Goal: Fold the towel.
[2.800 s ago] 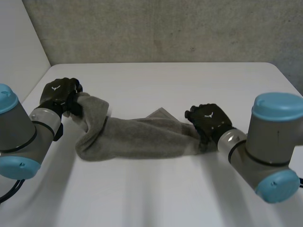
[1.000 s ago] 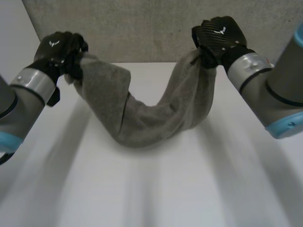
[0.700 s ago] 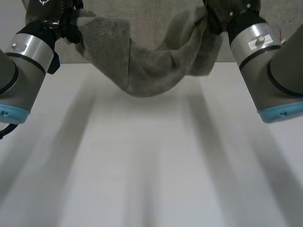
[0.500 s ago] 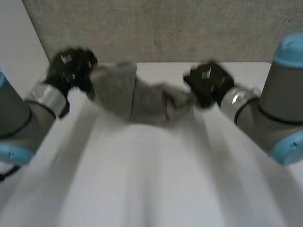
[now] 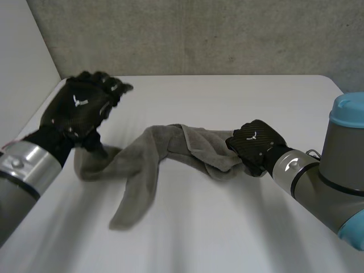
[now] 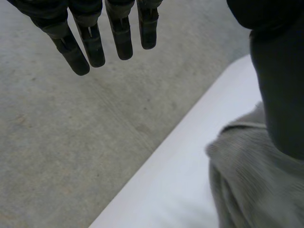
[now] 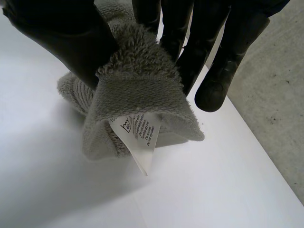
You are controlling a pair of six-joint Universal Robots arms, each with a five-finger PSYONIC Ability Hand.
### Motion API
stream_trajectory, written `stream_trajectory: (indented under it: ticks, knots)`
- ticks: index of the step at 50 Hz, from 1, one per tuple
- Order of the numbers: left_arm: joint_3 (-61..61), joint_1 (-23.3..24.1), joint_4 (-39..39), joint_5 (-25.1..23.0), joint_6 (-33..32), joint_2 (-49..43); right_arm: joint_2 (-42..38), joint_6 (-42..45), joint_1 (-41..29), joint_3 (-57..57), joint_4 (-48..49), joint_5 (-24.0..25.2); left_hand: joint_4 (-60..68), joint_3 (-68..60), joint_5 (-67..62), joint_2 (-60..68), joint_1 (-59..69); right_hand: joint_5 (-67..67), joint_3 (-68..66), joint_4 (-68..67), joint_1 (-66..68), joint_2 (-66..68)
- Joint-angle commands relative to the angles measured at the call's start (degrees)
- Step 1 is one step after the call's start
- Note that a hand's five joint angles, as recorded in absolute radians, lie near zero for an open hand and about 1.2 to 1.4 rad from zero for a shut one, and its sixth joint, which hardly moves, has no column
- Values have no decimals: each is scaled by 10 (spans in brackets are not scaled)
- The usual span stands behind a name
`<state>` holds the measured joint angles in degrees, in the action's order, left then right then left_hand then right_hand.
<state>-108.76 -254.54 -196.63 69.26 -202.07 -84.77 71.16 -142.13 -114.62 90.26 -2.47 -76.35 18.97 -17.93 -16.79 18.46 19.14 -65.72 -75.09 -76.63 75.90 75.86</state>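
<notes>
Fingers [image 6: 92,47] of the left hand [image 5: 79,108] stand straight and spread, closing on nothing, while the right hand [image 5: 257,145] is curled tight on the towel [image 5: 170,142]. From the biggest thing down: the white table [image 5: 227,96] carries the whole towel, which lies rumpled rather than flat, a twisted grey band with its long axis running from one hand to the other. Partway along from its left end a loose tail branches off the band and trails toward the robot

The left arm [image 5: 23,170] reaches to the towel's left end, with its hand raised just above that end. In the left wrist view the cloth sits under the thumb and not between thumb and fingers, so I judge that end to be free. The right arm [image 5: 335,176] comes to the towel's opposite end, where its hand sits low against the cloth. In the right wrist view the thumb [image 7: 66,38] and fingers [image 7: 223,71] pinch a thick bunched edge of the towel, and a small white care label [image 7: 137,137] hangs from that edge just under the pinch

No fold is made yet, and the band looks too twisted to fold as it lies. The coming move turns on the free end: it lies beneath the left palm, back from the fingertips, and the left hand is far the nearer. That hand would have to drop and close there before the towel can be drawn out along its length
</notes>
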Motion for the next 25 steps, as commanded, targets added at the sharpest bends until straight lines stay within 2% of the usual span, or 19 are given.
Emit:
stream_trajectory:
  ticks: [1,2,4,6,12,25]
  knots:
    - [90,20,7,73,39,-113,-2,-6,1,17,29,-5,-25,15,104,-20,-27,-43,-49,-34,41,41]
    - [90,20,7,73,39,-113,-2,-6,1,17,29,-5,-25,15,104,-20,-27,-43,-49,-34,41,41]
    - [117,43,15,111,39,-164,-4,-26,2,19,34,-5,0,-10,78,5,-2,-43,-49,-34,41,41]
    - [129,55,18,127,39,-187,-4,-38,3,19,36,-4,12,-22,67,17,10,-43,-49,-34,41,41]
    - [145,70,20,175,38,-244,-6,-62,7,19,40,-4,50,-61,28,55,49,-43,-49,-34,41,41]
    - [138,63,33,174,37,-264,-23,-62,27,13,41,-4,55,-66,23,61,54,-43,-49,-34,41,41]
